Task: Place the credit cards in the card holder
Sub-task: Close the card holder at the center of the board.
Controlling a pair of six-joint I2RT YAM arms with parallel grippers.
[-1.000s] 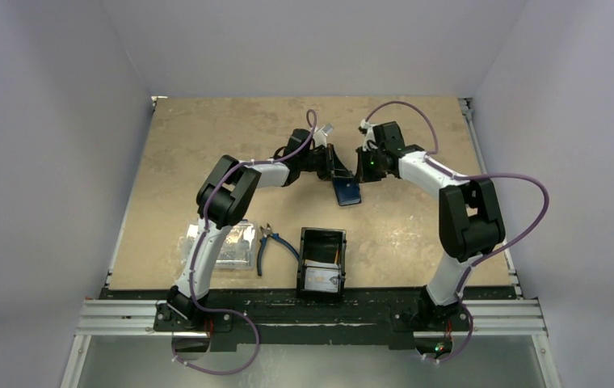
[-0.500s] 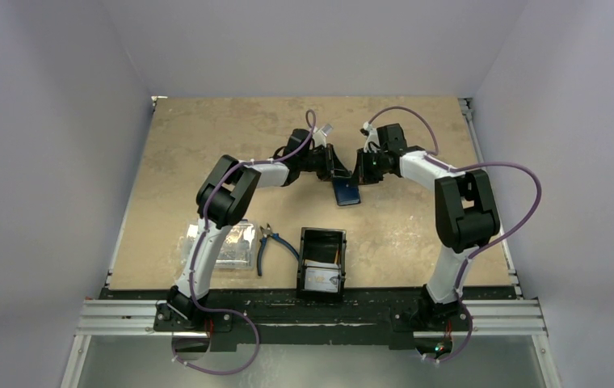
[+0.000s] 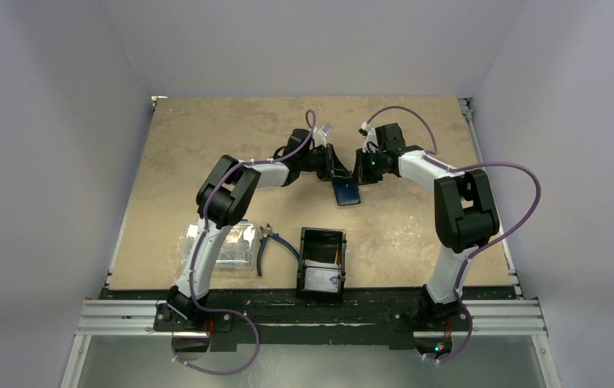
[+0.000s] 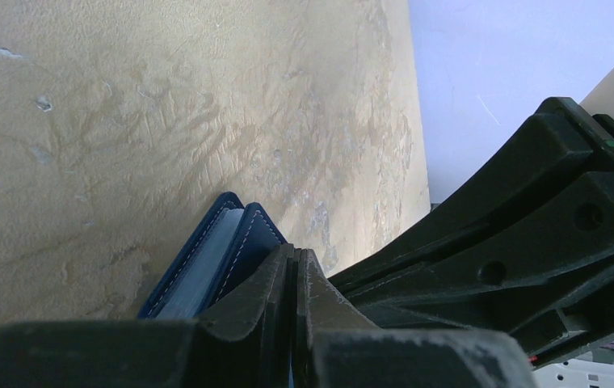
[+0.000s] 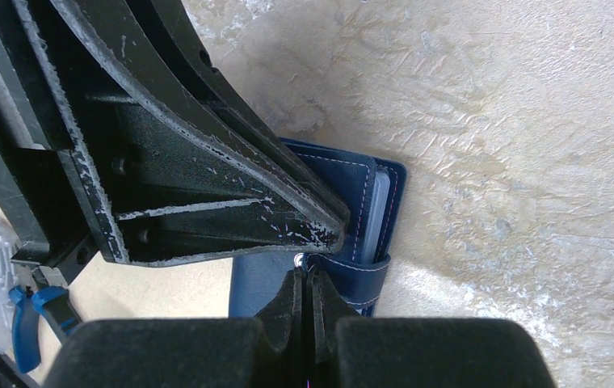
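Left tool (image 4: 294, 257), fingers together, tip on card holder (image 5: 368, 202), mid table (image 3: 207, 145) toward far edge. Right tool (image 5: 304, 279), fingers together, at its strap (image 5: 360, 275).

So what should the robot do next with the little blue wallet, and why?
Probably tug the strap loose. The navy blue folding card holder looks closed, with its snap strap right at the tips of the shut right gripper, and the shut left gripper rests at its cover. A pale card waits in the black tray.
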